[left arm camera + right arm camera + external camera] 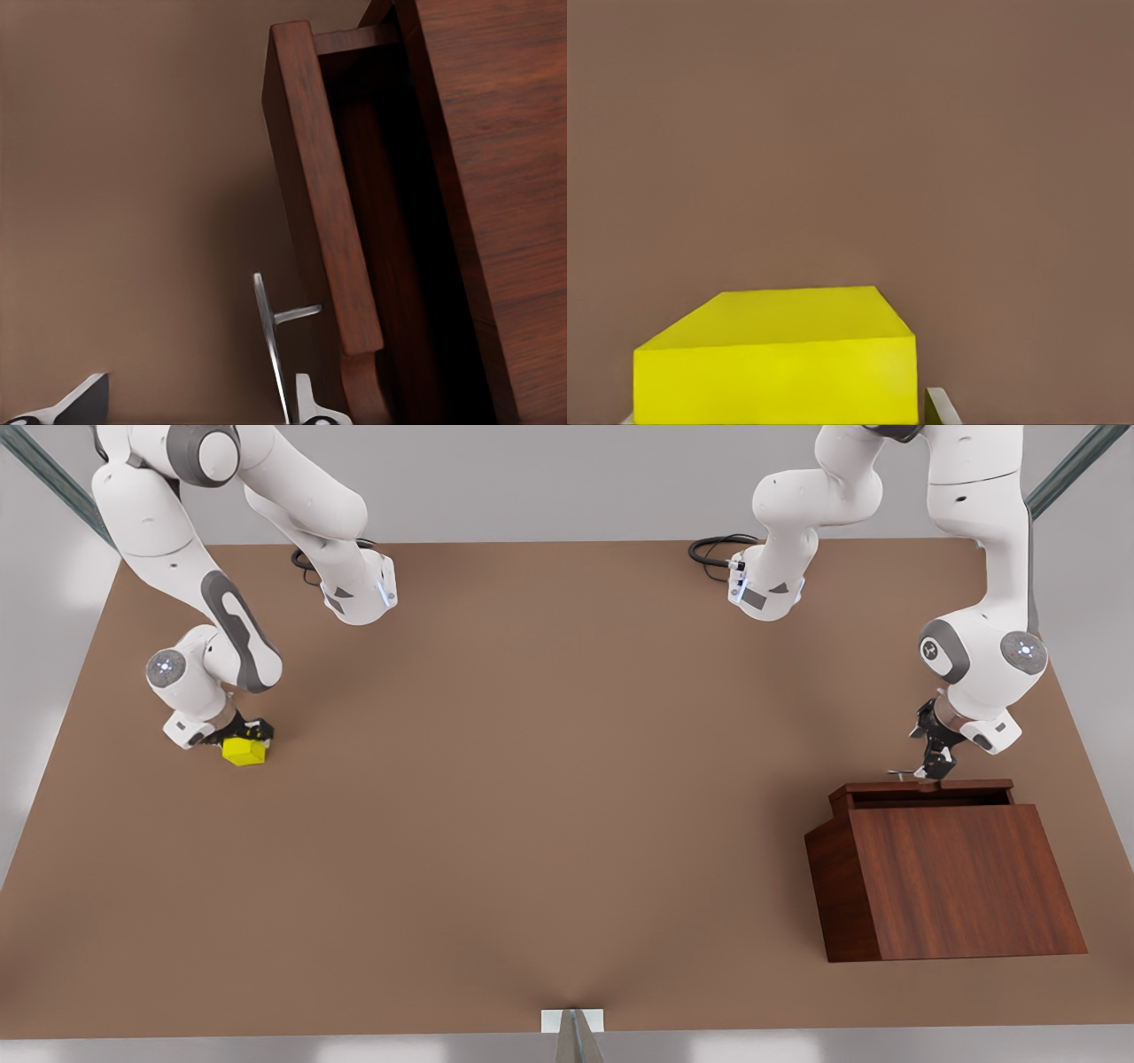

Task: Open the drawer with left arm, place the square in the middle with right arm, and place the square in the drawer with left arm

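Small bright yellow cube [244, 751]: rigid, light, best pinched across 2 flat faces; right claw [241, 734] seemingly clamped on it. Left claw [935, 765] spread around thin silver bar handle [269, 341].

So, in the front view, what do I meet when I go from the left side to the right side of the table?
Right tool at the yellow cube → bare middle of the table → left tool at the drawer handle, with the wooden cabinet below it in the picture.
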Robot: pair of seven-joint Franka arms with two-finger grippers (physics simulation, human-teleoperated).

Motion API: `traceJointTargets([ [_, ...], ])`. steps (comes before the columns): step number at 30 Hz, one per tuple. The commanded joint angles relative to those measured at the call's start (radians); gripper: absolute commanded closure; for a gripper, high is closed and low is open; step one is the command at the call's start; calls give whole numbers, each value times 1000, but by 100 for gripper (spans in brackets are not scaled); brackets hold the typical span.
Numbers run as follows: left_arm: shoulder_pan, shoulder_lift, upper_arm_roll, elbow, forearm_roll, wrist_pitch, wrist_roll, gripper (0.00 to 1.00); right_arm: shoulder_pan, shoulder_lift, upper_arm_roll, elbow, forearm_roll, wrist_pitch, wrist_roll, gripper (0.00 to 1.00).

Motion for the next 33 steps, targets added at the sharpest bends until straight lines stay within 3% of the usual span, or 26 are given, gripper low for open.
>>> traceJointTargets([
  [1, 1, -3, 0, -2, 1, -8, 0, 0, 0, 1, 1, 0, 0, 0, 1, 0],
  [3, 1, -14, 2, 0, 2, -34, 0, 0, 0, 1, -1, 2, 0, 0, 1, 3],
  [5, 1, -23, 2, 0, 5, -45, 2, 0, 0, -5, 1, 2, 0, -6, -11, 48],
  [7, 1, -29, 3, -2, 7, -57, 0, 0, 0, -11, 1, 3, 0, -8, -23, 52],
  [22, 2, -66, 29, -5, 21, -169, 3, 0, 19, -83, 24, 84, 5, -186, 29, 55],
  [24, 4, -74, 37, -5, 24, -186, 3, 0, 20, -79, 71, 282, 5, -472, 84, 54],
  [26, 4, -83, 43, -5, 28, -209, 3, 0, 39, -48, 194, 552, 3, -788, 273, 54],
  [33, 4, -78, 43, -2, 33, -147, 5, 0, 530, 90, 202, 871, 8, -969, 1145, 54],
])
